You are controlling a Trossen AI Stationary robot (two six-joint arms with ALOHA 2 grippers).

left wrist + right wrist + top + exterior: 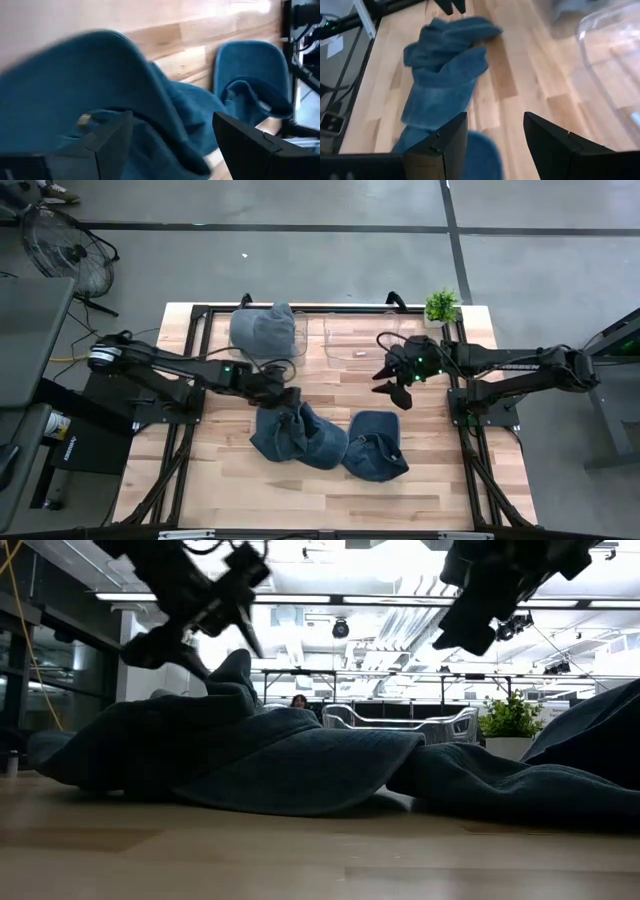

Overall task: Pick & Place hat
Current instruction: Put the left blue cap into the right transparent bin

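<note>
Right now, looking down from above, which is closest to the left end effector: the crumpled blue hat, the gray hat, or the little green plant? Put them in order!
From the left end effector:
1. Crumpled blue hat, right beneath it, mid-table.
2. Gray hat, at the table's far edge, in a clear bin.
3. Little green plant, at the far corner on the right arm's side.

Three hats were on the table: one grey hat (263,330) resting in a clear bin, and two blue hats, the crumpled one (296,436) near the table's middle and a second (375,446) just beside it. Two clear bins stood at the far edge, one (299,330) holding the grey hat and another (355,335). One potted plant (441,306) stood at the far corner.
</note>
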